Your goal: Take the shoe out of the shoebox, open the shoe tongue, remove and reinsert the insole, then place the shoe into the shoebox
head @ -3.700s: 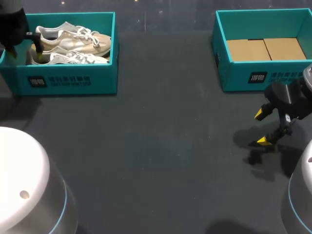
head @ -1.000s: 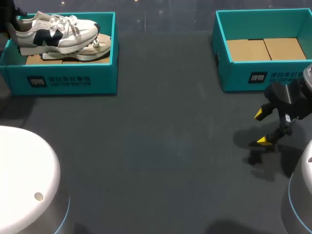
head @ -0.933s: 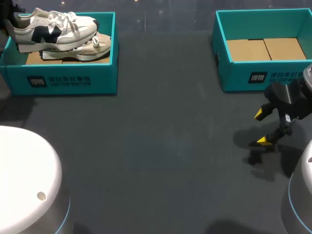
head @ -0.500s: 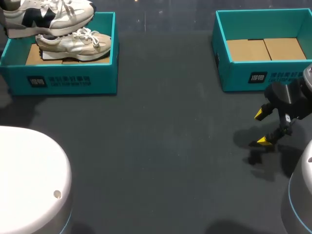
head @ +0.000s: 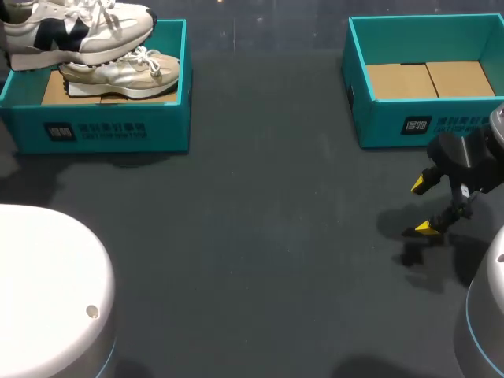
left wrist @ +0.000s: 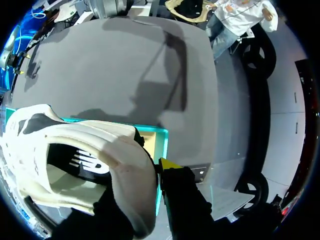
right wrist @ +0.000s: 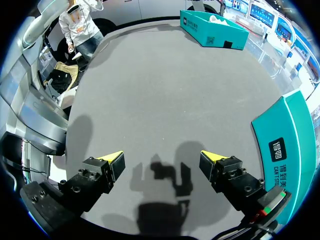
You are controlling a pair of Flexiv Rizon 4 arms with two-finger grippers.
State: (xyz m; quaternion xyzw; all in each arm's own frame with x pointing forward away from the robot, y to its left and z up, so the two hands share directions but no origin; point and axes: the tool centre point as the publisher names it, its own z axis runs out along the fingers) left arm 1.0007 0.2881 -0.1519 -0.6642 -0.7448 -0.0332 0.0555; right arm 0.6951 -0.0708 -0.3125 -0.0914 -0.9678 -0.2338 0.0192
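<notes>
A white shoe with navy marks (head: 79, 30) hangs above the back left of the teal shoebox (head: 102, 130). In the left wrist view my left gripper (left wrist: 154, 152) is shut on the heel collar of this shoe (left wrist: 75, 170), with the shoebox's rim (left wrist: 156, 134) just beyond it. The left gripper itself is out of the head view. A second, beige shoe (head: 122, 73) lies inside the box. My right gripper (head: 421, 206) stands open low over the table at the right, and nothing is between its fingers (right wrist: 162, 159).
A second teal box (head: 425, 118) with cardboard on its floor stands at the back right, just behind my right gripper; its wall (right wrist: 290, 150) shows beside that gripper. Dark table surface (head: 260, 236) stretches between the two boxes.
My left gripper has lifted the white shoe up out of the shoebox, toward the back left. The beige shoe stays in the box. The right arm has not moved.
</notes>
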